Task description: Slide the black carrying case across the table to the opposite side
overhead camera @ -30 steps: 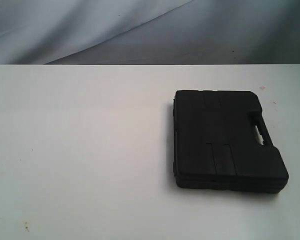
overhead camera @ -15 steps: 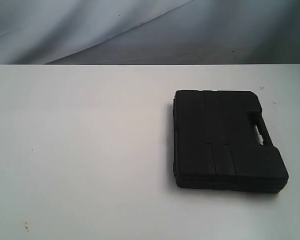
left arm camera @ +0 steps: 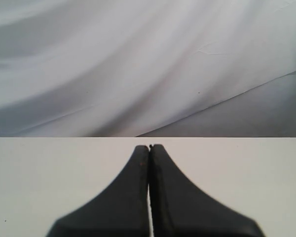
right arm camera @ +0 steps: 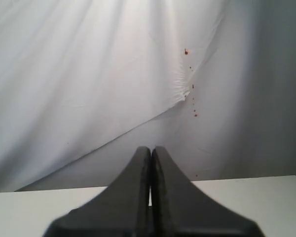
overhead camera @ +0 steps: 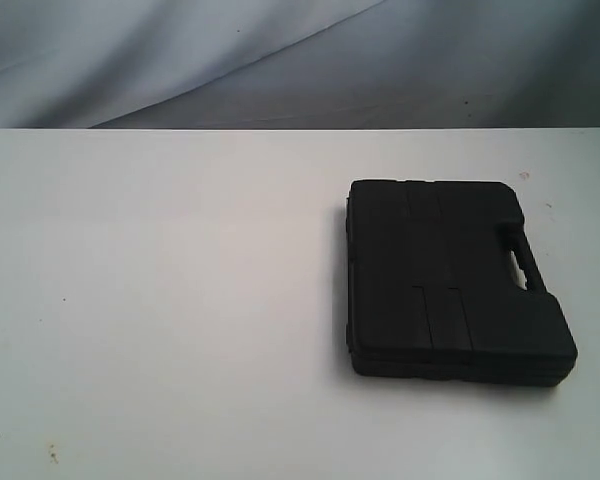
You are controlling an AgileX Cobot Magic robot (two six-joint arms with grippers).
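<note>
The black carrying case (overhead camera: 450, 280) lies flat on the white table (overhead camera: 160, 300), right of the middle in the exterior view, with its handle (overhead camera: 522, 262) on its right side. No arm or gripper shows in that view. My left gripper (left arm camera: 149, 147) is shut with nothing in it, above bare tabletop (left arm camera: 49, 173). The right gripper (right arm camera: 151, 148) is shut too, empty, pointing over the table's edge (right arm camera: 266, 190) toward the cloth. Only the right wrist view shows part of the case.
A grey-white draped cloth (overhead camera: 280, 60) hangs behind the table's far edge. It carries a few red spots (right arm camera: 186, 52) in the right wrist view. Small dark specks (overhead camera: 52, 455) mark the tabletop near the front left.
</note>
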